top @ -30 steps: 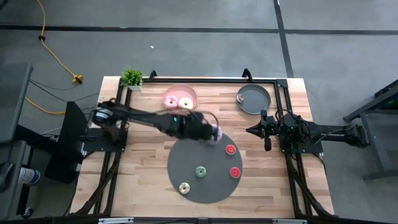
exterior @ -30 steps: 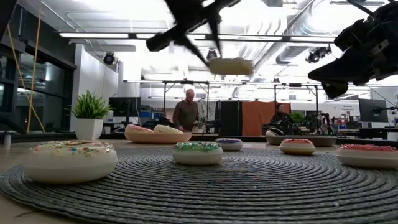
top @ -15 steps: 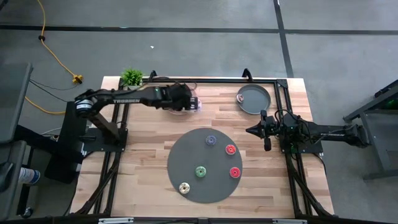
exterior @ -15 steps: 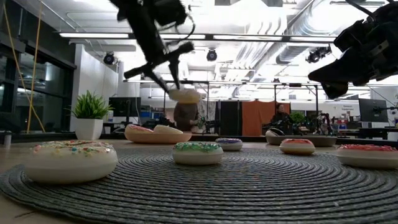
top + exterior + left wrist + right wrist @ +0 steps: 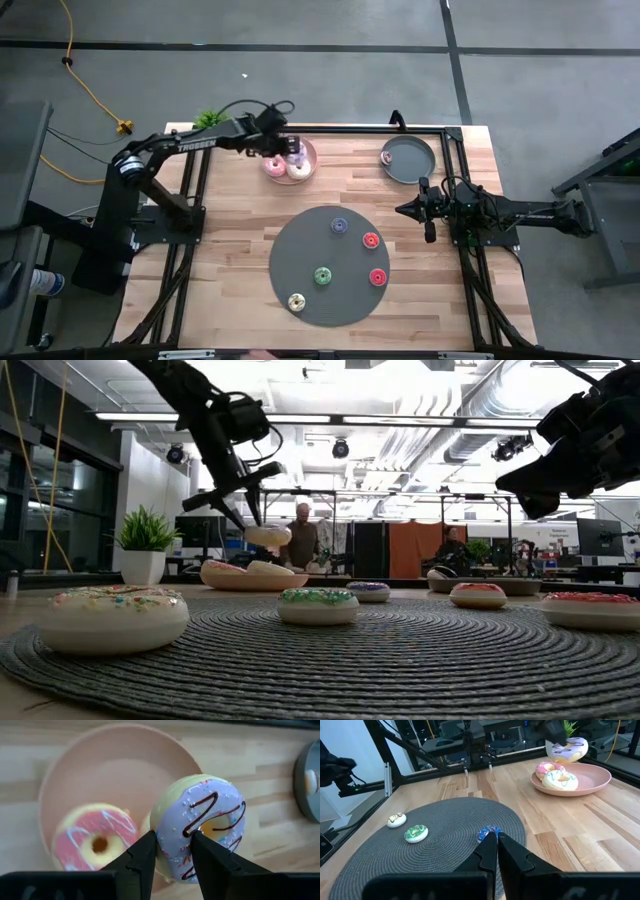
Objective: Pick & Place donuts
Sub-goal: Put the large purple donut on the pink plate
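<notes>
In the high view the left gripper (image 5: pixel 284 152) reaches over the pink plate (image 5: pixel 304 150) at the table's far edge, closed on a purple-frosted donut (image 5: pixel 294 153); 2 more donuts lie on that plate, a pink one (image 5: pixel 274 166) and a white one (image 5: pixel 298 169). On the dark grey disc (image 5: pixel 300 250) lie 5 small donuts: blue (image 5: pixel 339 226), 2 red (image 5: pixel 371 240), green (image 5: pixel 322 275) and cream (image 5: pixel 296 301). The right gripper (image 5: pixel 402 210) waits beside the disc's right rim, its fingers pressed together and empty. A grey plate (image 5: pixel 408 160) sits at the far right, a small plant (image 5: pixel 210 119) at the far left corner.

The low view shows the left gripper (image 5: pixel 250 518) holding the purple-frosted donut (image 5: pixel 268 536) in the air just above the pink plate (image 5: pixel 254 579), not touching it.

The left wrist view shows both fingers (image 5: pixel 141 855) pinching the donut (image 5: pixel 200 822) through its hole and outer edge, above the white donut (image 5: pixel 95 840) on the plate (image 5: pixel 115 770).

In the right wrist view the closed right gripper (image 5: pixel 494 839) points across the disc (image 5: pixel 430 855) toward the pink plate (image 5: pixel 592 780) with the lifted donut (image 5: pixel 568 749) above it.
</notes>
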Tool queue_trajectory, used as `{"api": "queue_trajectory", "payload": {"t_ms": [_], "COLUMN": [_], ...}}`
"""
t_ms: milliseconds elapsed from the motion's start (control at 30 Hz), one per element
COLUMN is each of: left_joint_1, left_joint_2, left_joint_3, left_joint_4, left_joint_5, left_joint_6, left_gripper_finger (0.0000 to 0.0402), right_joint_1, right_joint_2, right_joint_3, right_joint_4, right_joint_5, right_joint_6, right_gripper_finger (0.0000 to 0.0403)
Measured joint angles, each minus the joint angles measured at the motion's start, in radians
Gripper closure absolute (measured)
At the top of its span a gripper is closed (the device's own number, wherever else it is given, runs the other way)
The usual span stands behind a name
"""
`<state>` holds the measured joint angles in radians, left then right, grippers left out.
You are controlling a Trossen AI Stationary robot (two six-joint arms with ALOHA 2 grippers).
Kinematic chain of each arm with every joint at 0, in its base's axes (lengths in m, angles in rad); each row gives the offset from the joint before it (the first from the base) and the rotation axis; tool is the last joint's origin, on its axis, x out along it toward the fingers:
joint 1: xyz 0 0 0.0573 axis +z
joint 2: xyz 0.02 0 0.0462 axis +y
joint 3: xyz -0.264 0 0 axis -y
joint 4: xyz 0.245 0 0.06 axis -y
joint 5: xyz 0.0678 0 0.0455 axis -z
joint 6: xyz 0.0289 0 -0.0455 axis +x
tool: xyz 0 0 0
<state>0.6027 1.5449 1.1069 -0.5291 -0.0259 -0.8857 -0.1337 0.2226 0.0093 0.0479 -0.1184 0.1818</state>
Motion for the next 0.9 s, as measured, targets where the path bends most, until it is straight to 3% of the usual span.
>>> {"api": "queue_trajectory", "payload": {"t_ms": [400,633,900], "left_joint_1": [0.174,0.206,0.217], "left_joint_2": [0.053,0.094,0.154], "left_joint_3": [0.0,0.0,0.0], "left_joint_4": [0.021,0.034,0.039], "left_joint_5": [0.144,0.225,0.234], "left_joint_6": [0.149,0.186,0.184], "left_gripper_finger": [0.0286,0.0286,0.0286], "right_joint_1": [0.0,0.0,0.0], "right_joint_2": [0.0,0.0,0.0], "right_joint_3": [0.0,0.0,0.0], "right_joint_4": [0.0,0.0,0.0], "right_joint_5": [0.0,0.0,0.0], "right_joint_6": [0.0,0.0,0.0], "right_gripper_finger": [0.0395,0.0397,0.0396]}}
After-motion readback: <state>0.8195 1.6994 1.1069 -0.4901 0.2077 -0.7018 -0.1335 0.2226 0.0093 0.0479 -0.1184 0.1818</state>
